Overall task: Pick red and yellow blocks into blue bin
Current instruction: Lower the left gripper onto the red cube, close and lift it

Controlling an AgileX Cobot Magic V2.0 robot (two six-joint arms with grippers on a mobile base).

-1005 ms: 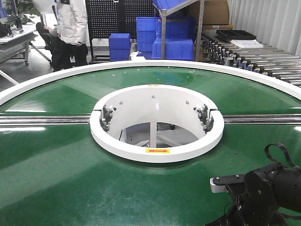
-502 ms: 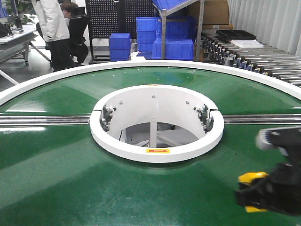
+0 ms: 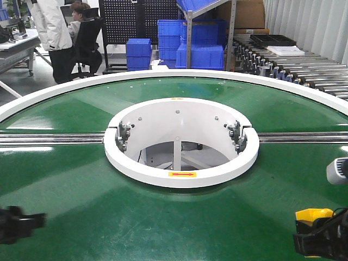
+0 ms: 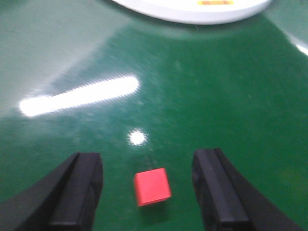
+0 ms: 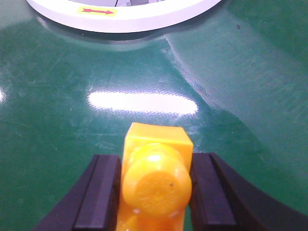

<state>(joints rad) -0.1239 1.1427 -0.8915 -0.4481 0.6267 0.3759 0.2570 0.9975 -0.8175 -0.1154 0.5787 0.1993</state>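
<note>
First, front view: the right gripper (image 3: 321,239) at lower right grips the yellow block (image 3: 311,214) over the green table (image 3: 109,217); the left gripper (image 3: 19,224) is a dark blur at lower left.

Left wrist view: jaws spread wide, with the red block (image 4: 152,186) on the table between them at bottom centre, touching neither.

Right wrist view: the yellow block is pinched between both fingers at bottom centre.

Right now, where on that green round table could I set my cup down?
Free: the green belt in front of the white centre ring, and the far arc behind it. Crowded nearest us: the open left gripper straddles a small red block; the right gripper clamps a small yellow block.
</note>
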